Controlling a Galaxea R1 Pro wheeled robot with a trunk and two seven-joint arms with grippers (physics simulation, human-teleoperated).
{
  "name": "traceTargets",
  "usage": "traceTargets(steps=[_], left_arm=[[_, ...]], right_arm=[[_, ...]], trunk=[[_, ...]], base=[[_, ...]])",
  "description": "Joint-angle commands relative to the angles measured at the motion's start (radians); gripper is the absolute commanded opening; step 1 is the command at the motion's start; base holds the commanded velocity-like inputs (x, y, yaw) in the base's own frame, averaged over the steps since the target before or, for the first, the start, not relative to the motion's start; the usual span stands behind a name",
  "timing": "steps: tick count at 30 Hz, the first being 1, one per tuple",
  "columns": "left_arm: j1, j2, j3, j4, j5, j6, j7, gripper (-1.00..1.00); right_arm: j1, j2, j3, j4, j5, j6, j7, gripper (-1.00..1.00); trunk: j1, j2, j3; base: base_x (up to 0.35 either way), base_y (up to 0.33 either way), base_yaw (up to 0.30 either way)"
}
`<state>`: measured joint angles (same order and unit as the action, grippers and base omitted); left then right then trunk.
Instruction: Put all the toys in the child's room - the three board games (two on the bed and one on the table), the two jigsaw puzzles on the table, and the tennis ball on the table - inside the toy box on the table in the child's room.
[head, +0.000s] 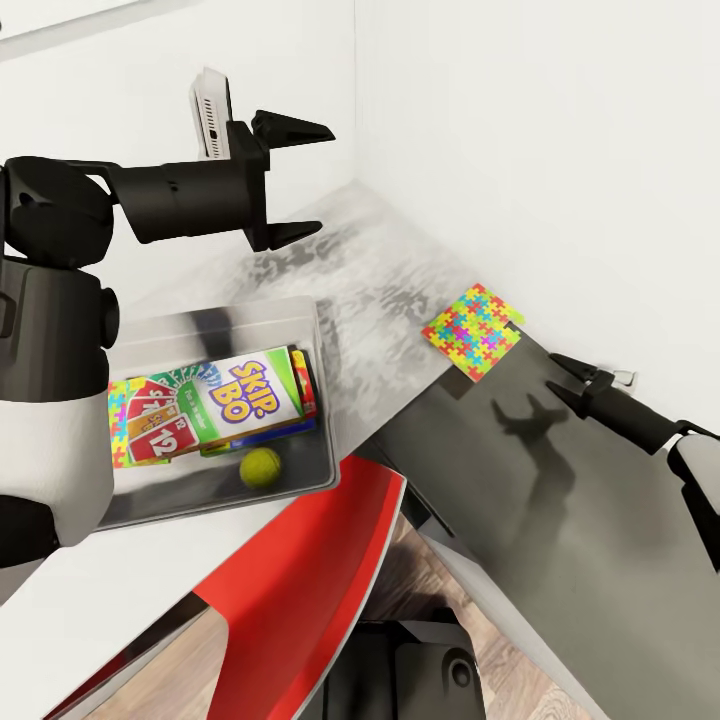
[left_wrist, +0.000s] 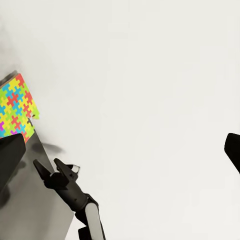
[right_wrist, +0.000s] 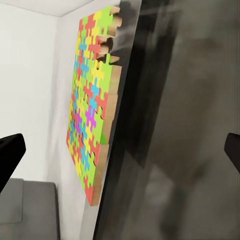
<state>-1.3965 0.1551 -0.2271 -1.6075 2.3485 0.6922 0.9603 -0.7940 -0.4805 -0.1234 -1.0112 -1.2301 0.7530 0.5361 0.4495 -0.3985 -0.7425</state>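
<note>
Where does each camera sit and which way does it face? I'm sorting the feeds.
Head: on the head, looking down at the toy box, table and both arms.
Left wrist: near the left gripper, facing the wall and right gripper.
Right wrist: behind the right gripper, facing the jigsaw puzzle.
All share that puzzle.

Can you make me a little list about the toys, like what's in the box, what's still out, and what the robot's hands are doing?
toy box: on the pale table, holds several toys
in the box: Skip-Bo game on top, tennis ball, a jigsaw puzzle poking out at one end
still out: colourful jigsaw puzzle, lying at the table's edge by the wall
left gripper: open, empty, raised above the table
right gripper: open, empty, close to the loose puzzle, not touching it
also there: red chair below the table
</note>
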Motion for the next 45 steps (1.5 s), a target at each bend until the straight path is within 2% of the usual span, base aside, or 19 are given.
traceTargets(steps=[1, 33, 45], left_arm=[[-0.001, 0.0, 0.0, 0.0, 0.008, 0.0, 0.008, 1.0], [-0.001, 0.0, 0.001, 0.0, 0.008, 0.0, 0.008, 1.0], [-0.001, 0.0, 0.001, 0.0, 0.008, 0.0, 0.007, 1.0]], right_arm=[[-0.001, 0.0, -0.001, 0.0, -0.002, 0.007, 0.001, 1.0], [0.004, -0.001, -0.004, 0.0, -0.003, 0.008, -0.003, 1.0], [0.004, -0.001, -0.004, -0.001, -0.003, 0.008, -0.003, 1.0]], trunk=[[0.001, -0.002, -0.001], [0.001, -0.002, -0.001], [0.001, -0.002, -0.001]], base=[[0.0, 0.0, 0.0], [-0.001, 0.0, 0.0], [-0.104, -0.015, 0.0]])
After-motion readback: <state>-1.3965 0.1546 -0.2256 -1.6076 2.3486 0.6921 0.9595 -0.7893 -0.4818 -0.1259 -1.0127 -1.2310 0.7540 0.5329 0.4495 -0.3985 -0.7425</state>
